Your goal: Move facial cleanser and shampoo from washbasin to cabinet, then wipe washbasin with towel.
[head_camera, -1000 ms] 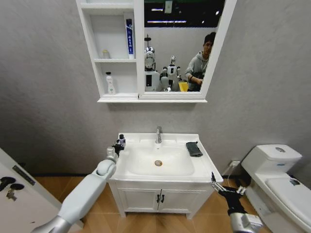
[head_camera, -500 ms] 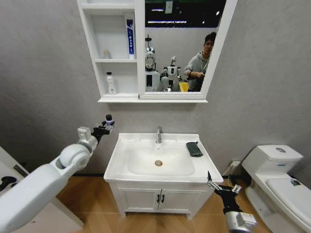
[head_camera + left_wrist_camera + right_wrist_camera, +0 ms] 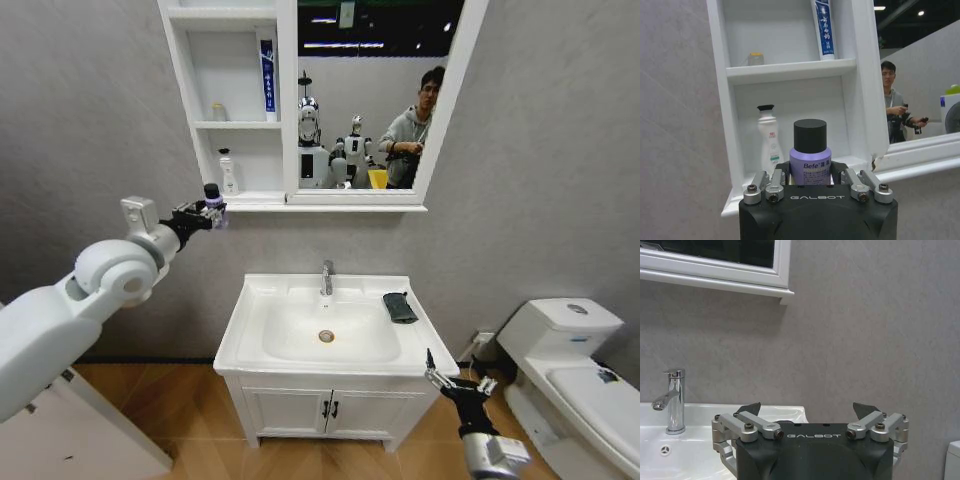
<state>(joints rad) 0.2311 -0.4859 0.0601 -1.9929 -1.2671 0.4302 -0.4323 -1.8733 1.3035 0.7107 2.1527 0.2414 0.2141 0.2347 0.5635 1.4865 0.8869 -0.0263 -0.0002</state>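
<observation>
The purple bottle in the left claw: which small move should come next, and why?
Probably carry it forward onto the bottom shelf. The left claw holds the purple bottle upright before the cabinet, beside the white bottle, with free room there.

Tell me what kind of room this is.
A bathroom, probably a mock-up in a lab: a washbasin with a tap, a toilet beside it, and a mirror reflecting robots.
</observation>
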